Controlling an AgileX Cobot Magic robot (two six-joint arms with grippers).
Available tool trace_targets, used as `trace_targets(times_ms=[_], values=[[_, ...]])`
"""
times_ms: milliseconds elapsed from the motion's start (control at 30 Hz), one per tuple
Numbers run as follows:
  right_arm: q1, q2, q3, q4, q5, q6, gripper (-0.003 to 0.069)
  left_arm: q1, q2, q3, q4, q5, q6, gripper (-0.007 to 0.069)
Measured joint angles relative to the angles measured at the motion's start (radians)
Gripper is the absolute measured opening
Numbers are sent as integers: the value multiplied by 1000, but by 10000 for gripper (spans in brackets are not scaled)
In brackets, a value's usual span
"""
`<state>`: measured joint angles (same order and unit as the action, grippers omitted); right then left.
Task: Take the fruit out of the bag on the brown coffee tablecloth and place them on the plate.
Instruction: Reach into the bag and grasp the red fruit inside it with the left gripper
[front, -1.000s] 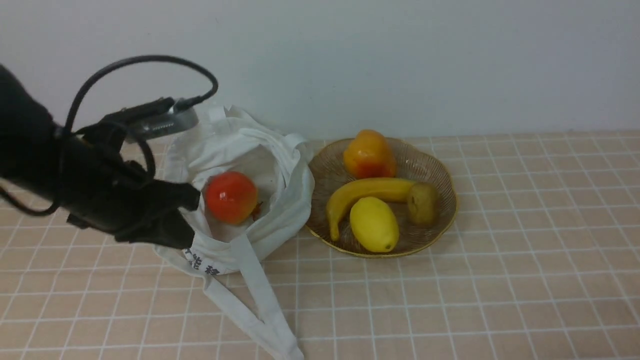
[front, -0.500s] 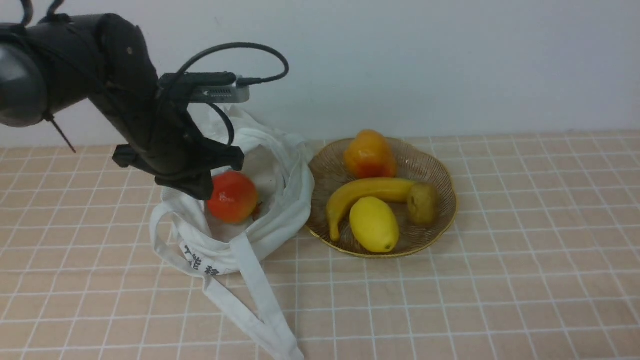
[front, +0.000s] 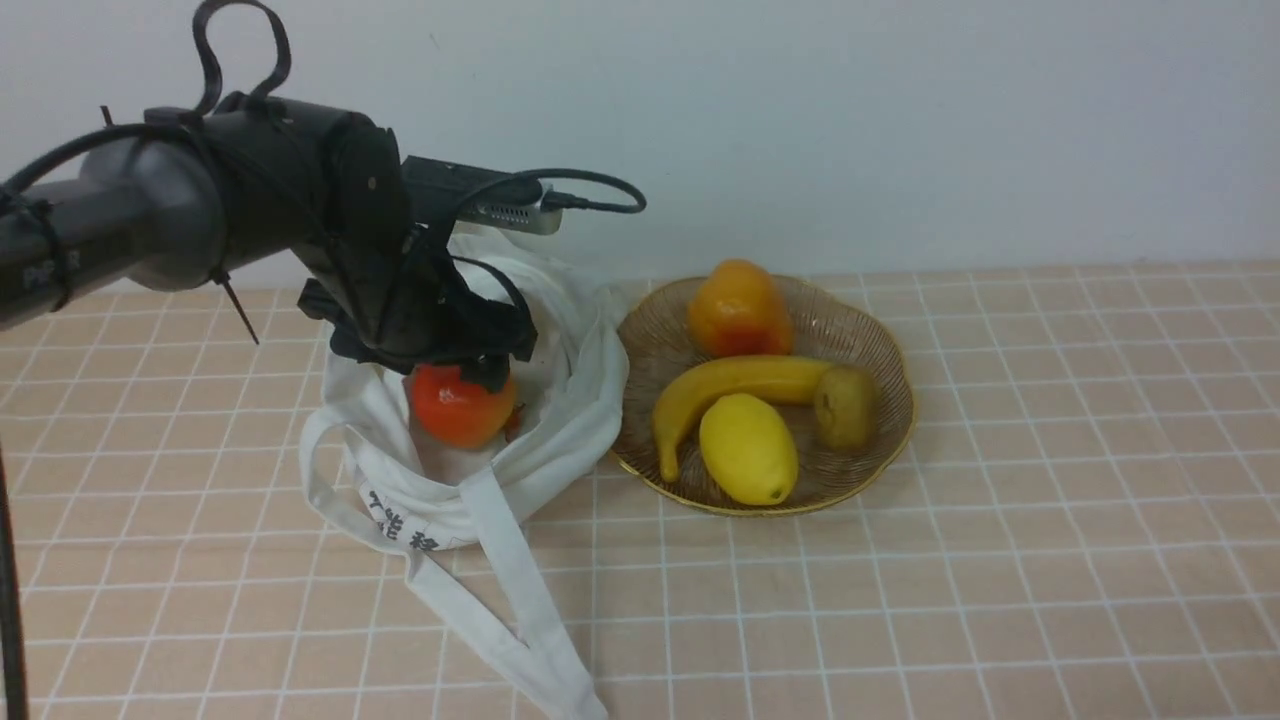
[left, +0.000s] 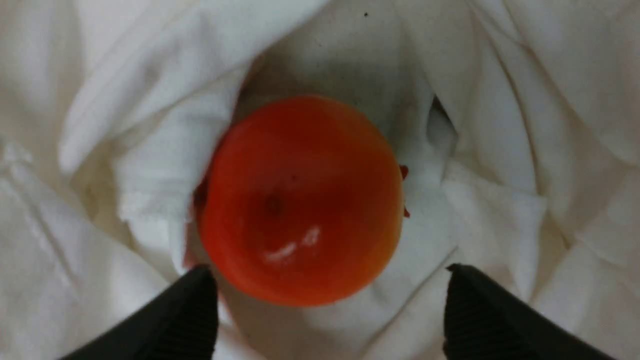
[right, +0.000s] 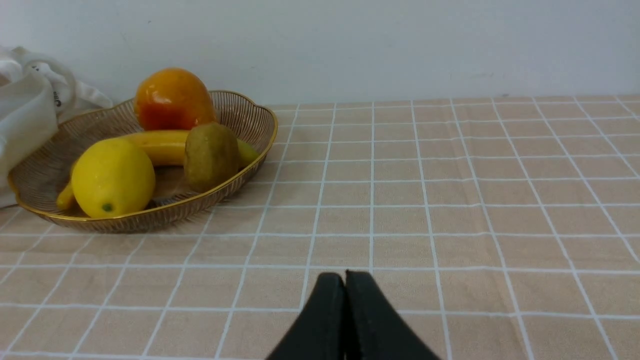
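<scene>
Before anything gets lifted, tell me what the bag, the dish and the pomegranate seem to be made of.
Bag: matte woven cloth, likely cotton; it falls in soft folds.
Dish: glossy, fine-ribbed and gold-rimmed; metal wire or tinted glass, I can't tell which.
Pomegranate: smooth and shiny with sharp highlights; perhaps a plastic or foam imitation, though real skin isn't ruled out.

Plain pale grey-white wall (front: 900, 130) stood behind — smooth, unpatterned, with a small dark mark; light on it was soft, bluish.
</scene>
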<state>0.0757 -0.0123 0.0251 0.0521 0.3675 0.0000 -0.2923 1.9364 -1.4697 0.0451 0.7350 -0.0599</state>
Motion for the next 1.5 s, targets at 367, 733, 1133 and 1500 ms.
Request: trace_targets(times_ms=[367,733,1133,1500], values=[[0,0,0,0,0,0,-15,0,96,-1,36,-35,3,613],[0,0,0,0,0,0,-15,0,83,-9,36,6,-14,11],[0,0,0,0,0,0,-15,0,2,-9,57,10,-60,41],[0,0,0,0,0,0,-15,0,47,-11,63,-142,-148,505]])
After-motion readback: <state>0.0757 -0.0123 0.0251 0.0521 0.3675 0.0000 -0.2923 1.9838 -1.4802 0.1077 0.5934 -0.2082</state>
